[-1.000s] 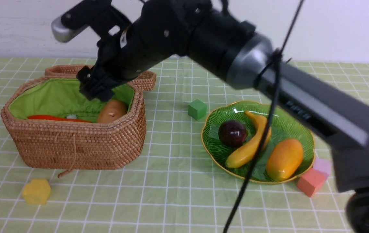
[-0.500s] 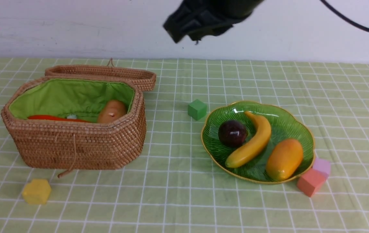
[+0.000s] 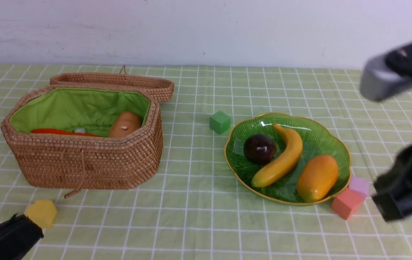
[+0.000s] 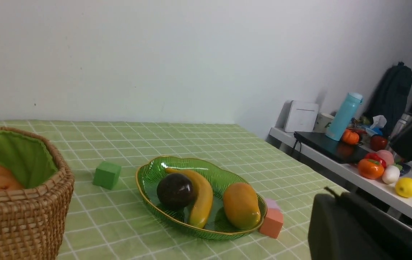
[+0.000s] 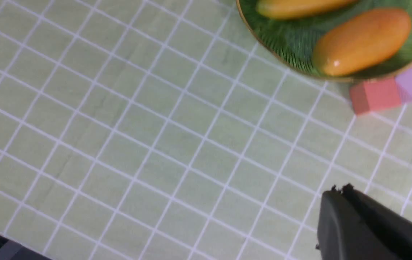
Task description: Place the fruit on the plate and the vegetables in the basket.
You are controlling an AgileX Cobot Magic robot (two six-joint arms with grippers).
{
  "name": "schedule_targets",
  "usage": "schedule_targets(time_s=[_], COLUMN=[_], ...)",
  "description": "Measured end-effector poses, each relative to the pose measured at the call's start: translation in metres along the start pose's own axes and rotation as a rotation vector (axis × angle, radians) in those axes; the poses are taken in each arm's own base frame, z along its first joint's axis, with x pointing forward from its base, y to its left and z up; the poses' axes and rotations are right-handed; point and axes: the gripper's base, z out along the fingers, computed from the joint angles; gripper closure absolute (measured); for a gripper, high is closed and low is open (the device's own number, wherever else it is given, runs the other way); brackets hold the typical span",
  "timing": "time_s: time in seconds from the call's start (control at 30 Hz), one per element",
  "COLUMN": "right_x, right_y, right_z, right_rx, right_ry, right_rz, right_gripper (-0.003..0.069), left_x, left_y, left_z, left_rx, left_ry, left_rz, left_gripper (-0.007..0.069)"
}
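Coloured blocks (image 3: 346, 203) beside plate (image 3: 339, 144) — unobstructed

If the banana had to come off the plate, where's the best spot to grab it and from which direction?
Probably the middle of the banana, from straight above, with the jaws across its narrow width. It lies diagonally on the plate, with the mangosteen close on one side and the mango on the other, so a low side approach looks crowded.
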Motion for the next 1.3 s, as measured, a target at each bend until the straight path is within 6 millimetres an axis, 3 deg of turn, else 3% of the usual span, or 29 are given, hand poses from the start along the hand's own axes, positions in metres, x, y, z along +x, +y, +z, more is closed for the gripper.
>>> schedule_targets(time_s=[0.1, 0.27, 0.7, 0.83, 0.93, 1.07, 1.13, 1.17, 1.2, 1.3], right_x=[0.028, 0.048, 0.057, 0.062, 0.076, 0.112, 0.144, 0.146, 0.171, 0.198], right_y=[-0.008, -0.014, -0.020, -0.039, -0.056, -0.069, -0.075, -0.075, -0.078, -0.078], right_z=[0.001, -0.003, -0.018, -0.016, -0.004, 0.028, 0.053, 0.053, 0.072, 0.092], right_rx=[0.002, -0.002, -0.015, 0.079, 0.113, 0.164, 0.233, 0.242, 0.296, 0.354], right_ry=[0.015, 0.001, -0.059, -0.089, -0.218, -0.454, -0.569, -0.609, -0.673, -0.768], right_rz=[0.046, 0.064, 0.076, 0.123, 0.198, 0.246, 0.266, 0.261, 0.291, 0.353], right_gripper=[0.0667, 0.0666, 0.0659, 0.0658, 0.0658, 0.0657, 0.0657, 0.0657, 0.0657, 0.0657], left_x=[0.002, 0.003, 0.005, 0.005, 0.005, 0.005, 0.005, 0.005, 0.005, 0.005], left_y=[0.003, 0.006, 0.008, 0.008, 0.008, 0.008, 0.008, 0.008, 0.008, 0.008], left_z=[0.000, 0.000, 0.000, 0.000, 0.000, 0.000, 0.000, 0.000, 0.000, 0.000], left_rx=[-0.034, -0.066, -0.086, -0.086, -0.086, -0.086, -0.086, -0.086, -0.086, -0.086], left_ry=[0.018, 0.036, 0.048, 0.048, 0.048, 0.048, 0.048, 0.048, 0.048, 0.048], left_rz=[0.000, -0.001, -0.001, -0.001, -0.001, -0.001, -0.001, -0.001, -0.001, -0.001], left_gripper=[0.0638, 0.0638, 0.0638, 0.0638, 0.0638, 0.0638, 0.0638, 0.0638, 0.0638, 0.0638])
